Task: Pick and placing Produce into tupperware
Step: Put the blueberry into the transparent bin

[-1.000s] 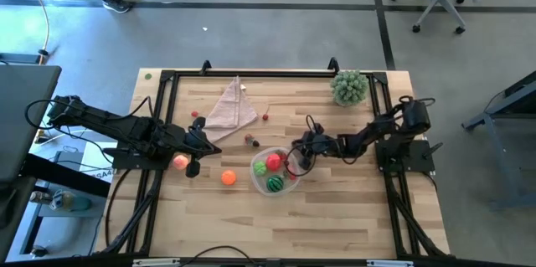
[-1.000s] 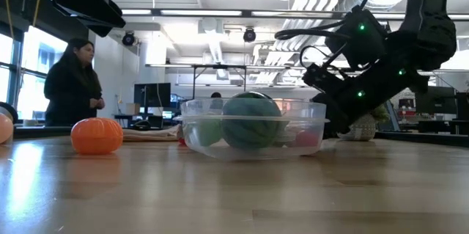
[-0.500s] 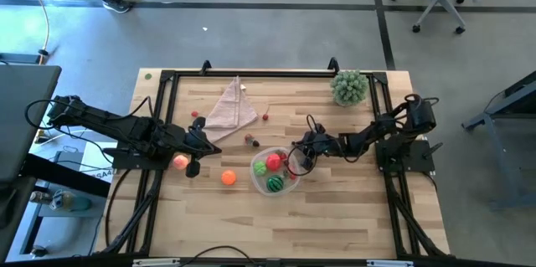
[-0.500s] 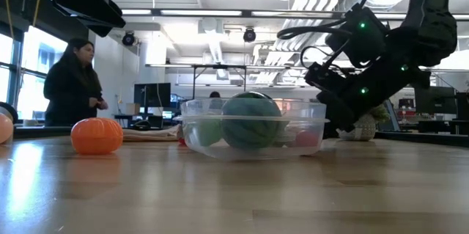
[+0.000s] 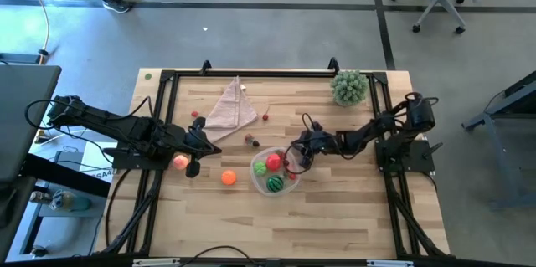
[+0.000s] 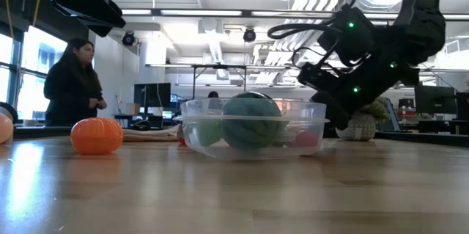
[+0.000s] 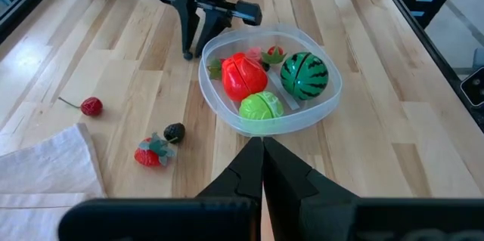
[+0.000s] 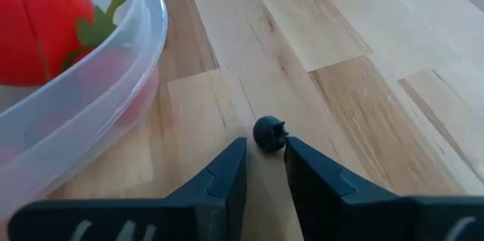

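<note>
right gripper (image 8: pixel 265 167) has edged from tub rim toward small dark berry (image 8: pixel 268 133), fingers slightly spread, berry just ahead of tips, not pinched. tupperware (image 8: pixel 121 105) beside it holds red apple (image 8: pixel 34 26). next likely berry pickup. left gripper (image 7: pixel 262 167) pressed together, waiting.

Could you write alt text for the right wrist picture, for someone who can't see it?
The right gripper points down at a tiny dark berry lying on the wooden table, just past its slightly parted fingertips. Beside it is the clear tupperware, holding a red fruit.
</note>
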